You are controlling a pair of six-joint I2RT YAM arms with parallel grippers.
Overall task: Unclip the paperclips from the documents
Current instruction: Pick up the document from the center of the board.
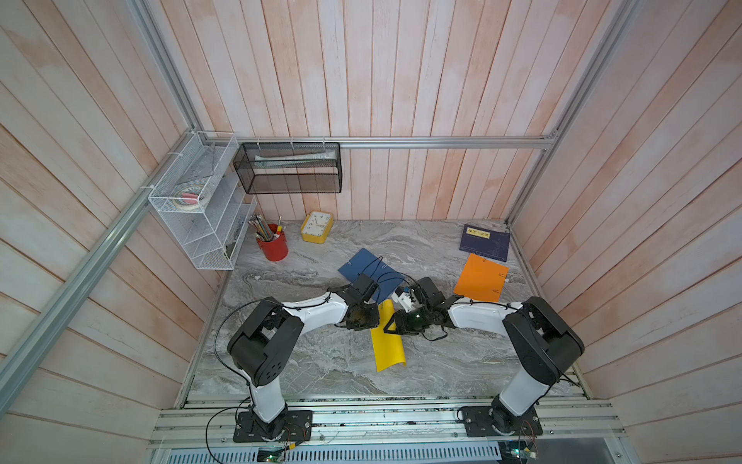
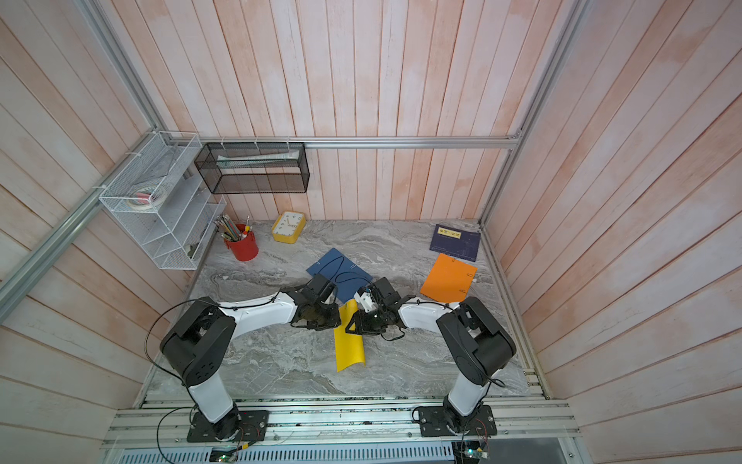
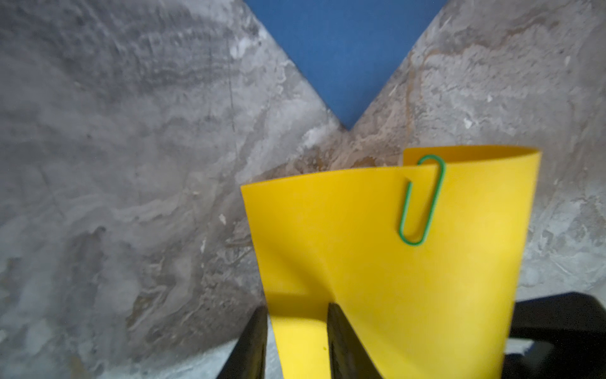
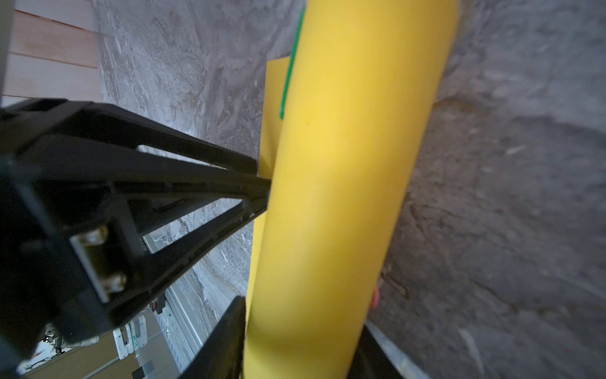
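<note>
The yellow document [image 1: 387, 345] sits just below centre in both top views, between the two arms. One end is lifted and curled into a loose roll, and the other trails on the grey marble-patterned table [image 1: 305, 361]. I read the left gripper [image 3: 296, 306] as part open around the sheet's left edge: at the bottom centre of the left wrist view, yellow passes between its dark fingers [image 3: 341, 334]. The right gripper [image 4: 301, 315] straddles the roll at the bottom of the right wrist view, and I cannot tell whether its jaws are pressing the paper. The green paperclip [image 3: 423, 200] hooks over the sheet's top edge, right of centre in the left wrist view, where a second yellow layer shows behind. In my judgement the sheet is light, thin, matte and springy. It bows rather than creases, so I would hold it at an edge close to the clip to limit flexing. The clip is smooth coated wire, stiff, tiny and probably slippery. I would take it by the rounded loop protruding above the paper edge and draw it along its length. The blue document [image 1: 361, 267] lies flat above centre with a silvery paperclip [image 1: 384, 266] at its edge. The orange document [image 1: 480, 277] lies flat at the right.
</note>
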